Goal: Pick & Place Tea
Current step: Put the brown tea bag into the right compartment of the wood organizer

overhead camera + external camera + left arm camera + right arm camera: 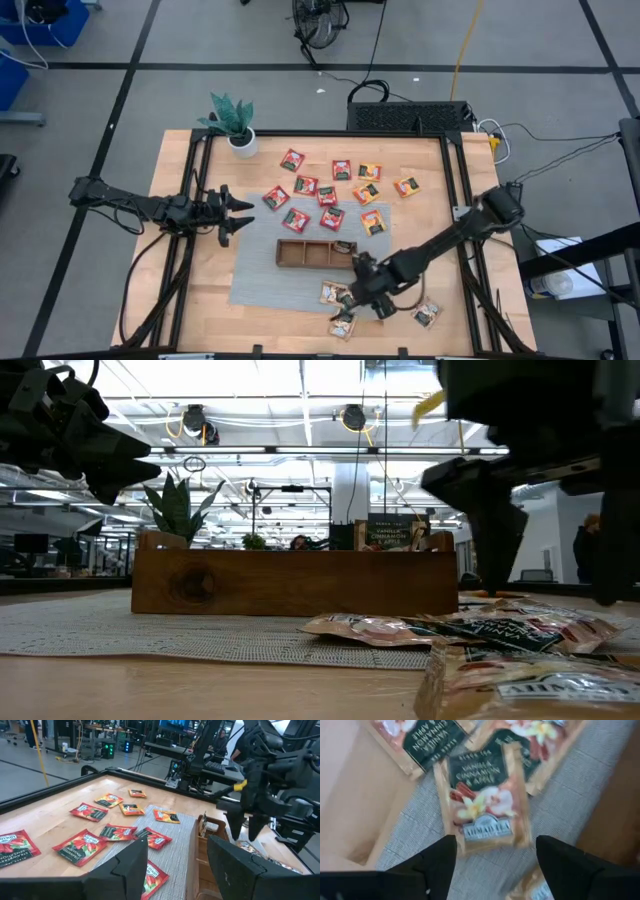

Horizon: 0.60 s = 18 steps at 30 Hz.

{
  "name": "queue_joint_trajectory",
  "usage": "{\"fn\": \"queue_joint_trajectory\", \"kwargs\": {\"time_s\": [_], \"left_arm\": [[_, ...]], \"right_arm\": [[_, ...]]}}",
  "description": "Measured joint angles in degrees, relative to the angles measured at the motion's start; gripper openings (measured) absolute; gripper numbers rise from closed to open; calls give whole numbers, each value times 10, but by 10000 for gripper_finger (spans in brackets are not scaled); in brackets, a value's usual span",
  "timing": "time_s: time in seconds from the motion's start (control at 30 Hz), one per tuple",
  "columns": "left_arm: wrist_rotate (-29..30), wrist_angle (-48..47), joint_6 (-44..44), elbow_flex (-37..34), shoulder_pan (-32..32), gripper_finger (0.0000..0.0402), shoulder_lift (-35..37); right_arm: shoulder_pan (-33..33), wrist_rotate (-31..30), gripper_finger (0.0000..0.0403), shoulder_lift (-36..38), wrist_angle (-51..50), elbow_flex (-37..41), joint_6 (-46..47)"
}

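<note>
Red and orange tea sachets [327, 194] lie scattered flat on the far half of the table. A brown wooden tray [315, 252] stands on a grey mat [258, 272], with one sachet [345, 247] in its right compartment. Dark-and-white sachets [335, 292] lie overlapping at the mat's near edge. My right gripper [363, 297] is open and slants down just above one of them [482, 800], a finger on either side. My left gripper [240, 215] waits open and level at the table's left.
A potted plant [232, 125] stands at the far left corner. Two more dark-and-white sachets [343, 325] [427, 314] lie near the table's front edge. A black box [410, 117] sits beyond the far edge. Bare wood shows at the near left.
</note>
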<state>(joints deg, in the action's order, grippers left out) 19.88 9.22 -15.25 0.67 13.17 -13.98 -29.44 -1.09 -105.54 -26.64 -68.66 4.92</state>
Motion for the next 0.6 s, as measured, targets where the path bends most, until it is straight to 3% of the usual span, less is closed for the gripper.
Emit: {"fn": "queue_joint_trajectory", "kwargs": {"time_s": [0.23, 0.6], "left_arm": [[0, 0, 0, 0, 0, 205, 0], [0, 0, 0, 0, 0, 205, 0]], "right_arm": [[14, 27, 258, -21, -3, -19, -53], [35, 55, 251, -49, -3, -21, -45]]}}
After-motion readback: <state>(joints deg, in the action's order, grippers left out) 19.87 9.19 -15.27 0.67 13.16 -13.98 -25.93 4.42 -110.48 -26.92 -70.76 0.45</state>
